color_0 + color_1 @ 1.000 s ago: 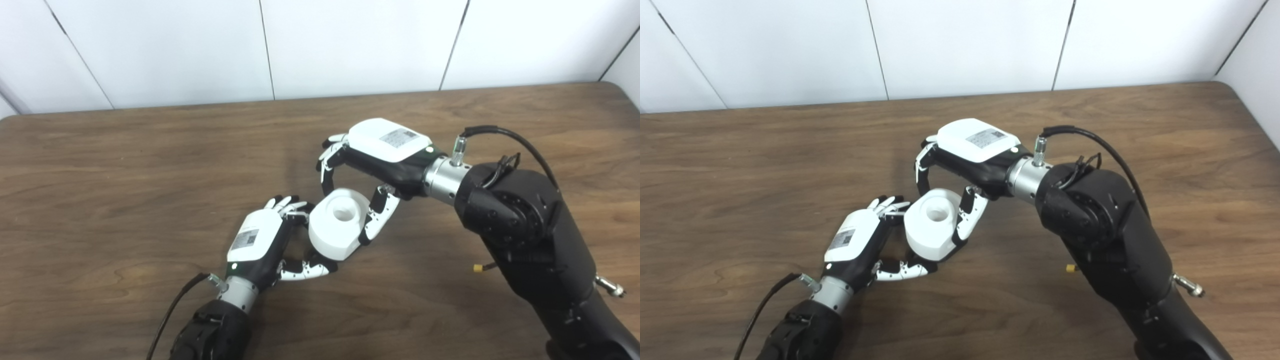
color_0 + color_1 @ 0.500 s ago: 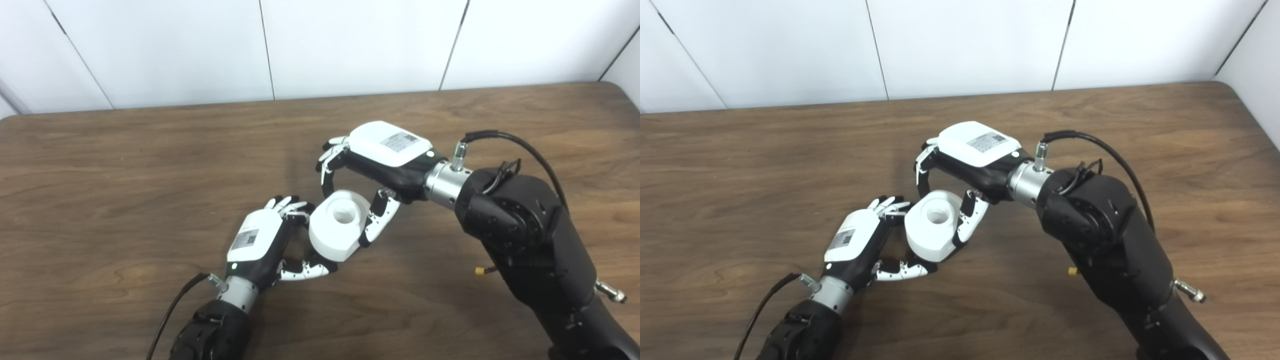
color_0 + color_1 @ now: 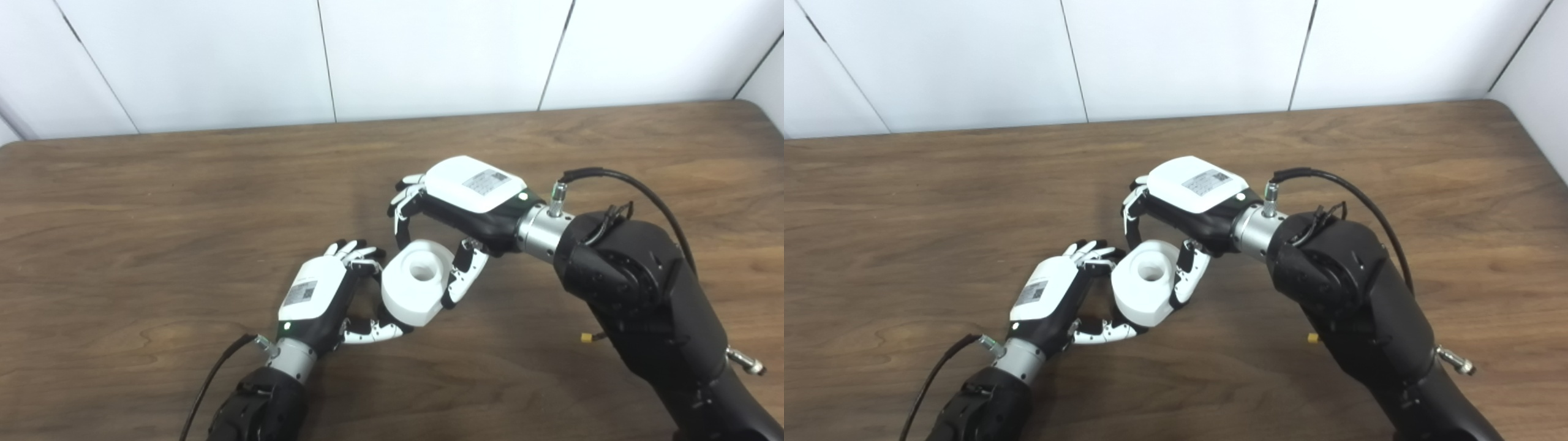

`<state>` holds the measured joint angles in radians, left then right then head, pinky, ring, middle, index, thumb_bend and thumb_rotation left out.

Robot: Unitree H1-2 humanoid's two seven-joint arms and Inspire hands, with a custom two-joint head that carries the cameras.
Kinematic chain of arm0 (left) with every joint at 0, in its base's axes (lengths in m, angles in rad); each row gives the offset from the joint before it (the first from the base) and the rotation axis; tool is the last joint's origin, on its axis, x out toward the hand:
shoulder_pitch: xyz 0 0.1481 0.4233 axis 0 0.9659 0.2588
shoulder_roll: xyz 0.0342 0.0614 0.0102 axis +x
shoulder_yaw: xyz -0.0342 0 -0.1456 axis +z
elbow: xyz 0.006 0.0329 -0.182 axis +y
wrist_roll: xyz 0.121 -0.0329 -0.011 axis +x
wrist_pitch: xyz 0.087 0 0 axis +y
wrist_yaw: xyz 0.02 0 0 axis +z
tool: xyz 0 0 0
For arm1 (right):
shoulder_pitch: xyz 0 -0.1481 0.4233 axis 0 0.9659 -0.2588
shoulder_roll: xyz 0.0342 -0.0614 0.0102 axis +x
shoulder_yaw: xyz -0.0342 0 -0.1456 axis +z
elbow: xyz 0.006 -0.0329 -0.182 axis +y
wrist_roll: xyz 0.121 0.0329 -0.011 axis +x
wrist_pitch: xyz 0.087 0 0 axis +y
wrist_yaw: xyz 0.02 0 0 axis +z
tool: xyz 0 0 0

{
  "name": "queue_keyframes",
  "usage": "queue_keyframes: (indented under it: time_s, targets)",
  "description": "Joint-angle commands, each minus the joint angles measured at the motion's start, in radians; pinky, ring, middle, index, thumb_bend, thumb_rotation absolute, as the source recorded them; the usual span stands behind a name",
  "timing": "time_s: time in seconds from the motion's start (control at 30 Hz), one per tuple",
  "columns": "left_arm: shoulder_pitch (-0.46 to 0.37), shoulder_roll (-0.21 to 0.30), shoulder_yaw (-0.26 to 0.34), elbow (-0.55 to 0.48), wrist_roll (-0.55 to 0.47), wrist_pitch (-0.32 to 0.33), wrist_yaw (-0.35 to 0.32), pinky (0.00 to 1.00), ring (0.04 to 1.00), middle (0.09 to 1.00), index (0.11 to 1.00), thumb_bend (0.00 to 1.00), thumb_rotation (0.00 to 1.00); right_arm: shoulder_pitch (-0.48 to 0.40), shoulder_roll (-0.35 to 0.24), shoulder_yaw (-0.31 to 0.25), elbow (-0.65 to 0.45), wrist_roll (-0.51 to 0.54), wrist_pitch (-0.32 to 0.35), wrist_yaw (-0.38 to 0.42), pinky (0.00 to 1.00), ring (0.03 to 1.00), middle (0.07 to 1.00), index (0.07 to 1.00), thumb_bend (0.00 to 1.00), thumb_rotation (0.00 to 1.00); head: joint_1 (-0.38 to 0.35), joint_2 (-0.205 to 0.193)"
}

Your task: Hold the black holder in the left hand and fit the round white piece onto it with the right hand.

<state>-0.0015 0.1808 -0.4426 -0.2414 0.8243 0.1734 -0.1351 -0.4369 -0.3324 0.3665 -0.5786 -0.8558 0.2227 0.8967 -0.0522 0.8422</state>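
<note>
Round white piece [image 3: 413, 280] at frame centre above the wooden table [image 3: 153, 214], right hand [image 3: 468, 199] pinching it between fingers and thumb, left hand [image 3: 327, 300] curled beneath, its hold hidden, cannot tell.

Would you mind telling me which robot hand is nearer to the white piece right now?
Neither is clearly nearer. The right robot hand grips the white piece from above and behind, fingers on both its sides; the left robot hand cups it from the left and below.

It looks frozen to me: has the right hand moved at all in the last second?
Yes. The right hand has come slightly down toward the near table edge, away from the wall, still gripping the white piece.
</note>
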Motion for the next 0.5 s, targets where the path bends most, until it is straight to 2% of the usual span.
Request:
queue_keyframes:
  time_s: [0.0, 0.27, 0.47]
  targets:
    - [0.01, 0.008, -0.018, 0.004, 0.007, 0.008, -0.053, 0.97, 0.929, 0.829, 0.489, 0.52, 0.06, -0.023, 0.008, -0.002, -0.005, -0.01, -0.016, -0.025, 0.76, 0.914, 0.799, 0.482, 0.52, 0.13, -0.001, 0.0]
    - [0.01, 0.007, -0.017, 0.005, 0.006, 0.008, -0.053, 0.98, 0.928, 0.832, 0.489, 0.52, 0.06, -0.014, 0.004, -0.001, 0.005, -0.002, -0.038, -0.04, 0.76, 0.901, 0.79, 0.482, 0.53, 0.13, 0.001, -0.001]
    - [0.009, 0.005, -0.017, 0.008, 0.005, 0.008, -0.05, 0.98, 0.93, 0.83, 0.489, 0.52, 0.06, -0.02, 0.005, -0.002, -0.005, -0.014, -0.018, -0.015, 0.77, 0.91, 0.81, 0.49, 0.53, 0.14, 0.001, -0.001]
